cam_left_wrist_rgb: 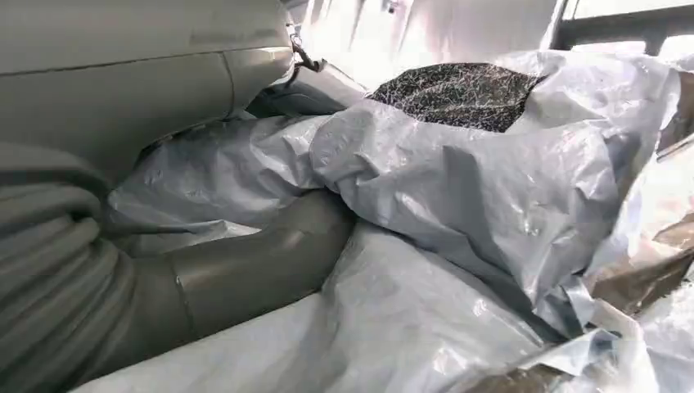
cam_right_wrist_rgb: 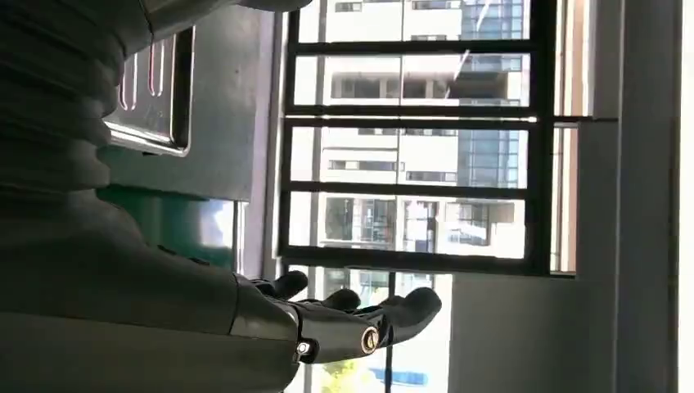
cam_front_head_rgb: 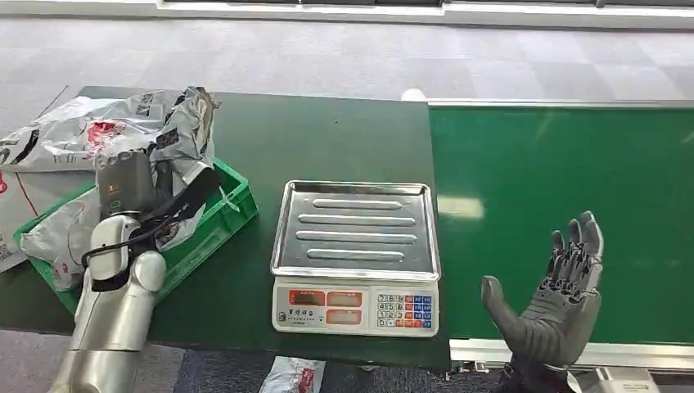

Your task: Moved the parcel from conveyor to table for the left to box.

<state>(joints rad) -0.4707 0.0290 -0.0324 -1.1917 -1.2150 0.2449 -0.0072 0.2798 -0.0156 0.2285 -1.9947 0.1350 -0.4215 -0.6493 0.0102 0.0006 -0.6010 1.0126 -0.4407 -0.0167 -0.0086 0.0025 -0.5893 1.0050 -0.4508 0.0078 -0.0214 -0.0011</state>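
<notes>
A crumpled grey plastic parcel stands up over the green crate at the table's left. My left hand reaches into the crate and grips this parcel. The thick thumb lies under its folds, and the plastic hides the fingers. My right hand is held open, palm turned inward and fingers spread, above the front edge of the green conveyor belt. In the right wrist view the same hand holds nothing.
An electronic scale with a bare steel tray stands mid-table between crate and belt. More grey parcels lie in and behind the crate. Another parcel lies on the floor below the table's front edge.
</notes>
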